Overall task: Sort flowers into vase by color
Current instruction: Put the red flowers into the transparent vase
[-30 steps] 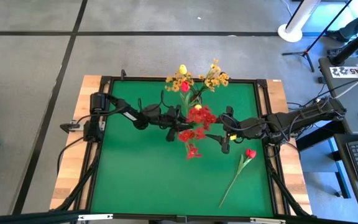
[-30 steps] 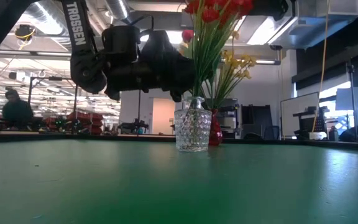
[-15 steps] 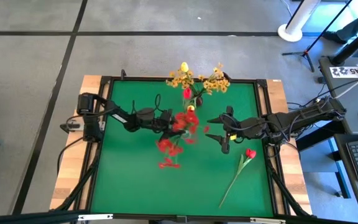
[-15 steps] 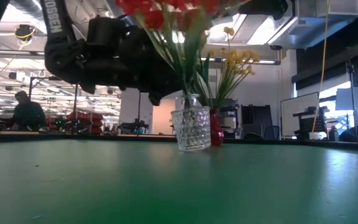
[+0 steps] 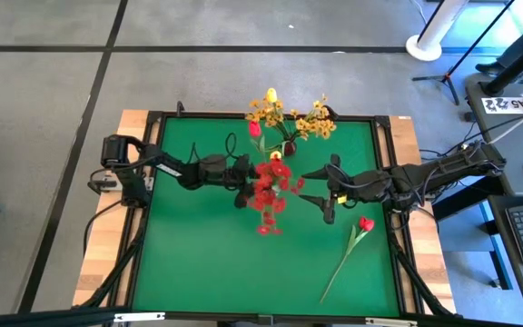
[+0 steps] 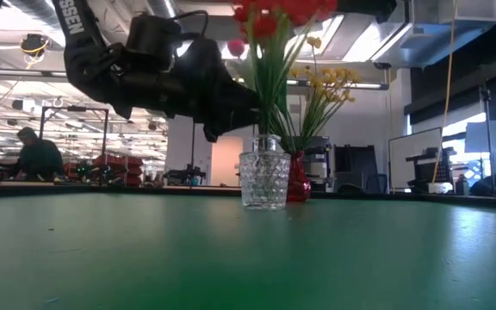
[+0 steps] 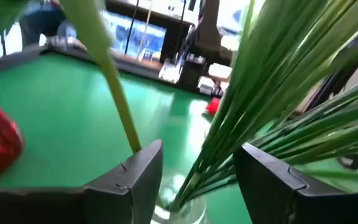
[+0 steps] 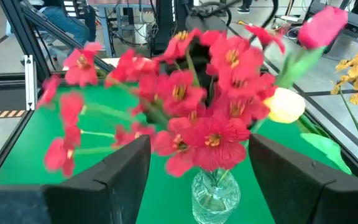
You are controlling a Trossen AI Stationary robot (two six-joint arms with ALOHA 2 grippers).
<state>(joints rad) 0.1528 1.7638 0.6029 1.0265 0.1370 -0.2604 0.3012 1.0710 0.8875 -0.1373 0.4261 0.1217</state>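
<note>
The red small-blossom cluster [image 5: 269, 188] stands with its green stems [image 7: 229, 118] in a clear glass vase [image 6: 263, 181] at mid-table. My left gripper [image 5: 246, 182] is open, level at the vase's left, with the stems between its fingers just above the vase's mouth. My right gripper [image 5: 321, 196] is open and hovers right of the vase, facing the blossoms [image 8: 210, 99]. Yellow-orange sprays [image 5: 291, 116] stand in a red vase [image 6: 297, 182] behind. A red tulip [image 5: 254, 129] and a yellow tulip [image 8: 284, 106] rise nearby. Another red tulip [image 5: 348, 254] lies flat on the mat. My left gripper comes level from the table's left, its open fingers on either side of the stem bundle [image 7: 219, 155] just above the vase's mouth. The bundle leans toward one finger [image 7: 263, 180]; whether it touches, I cannot tell. The stems' feet stay in the vase.
The green mat [image 5: 198, 254] has a raised black frame [image 5: 148, 116]; the wooden table [image 5: 98, 272] shows at its sides. Open mat lies near and left of the vases. A person [image 6: 37, 155] sits in the room beyond the table.
My left gripper moved only a little, staying over mid-table. The red cluster tipped over toward the left-near side and now stands more upright; the clear vase rocked and shifted a little.
</note>
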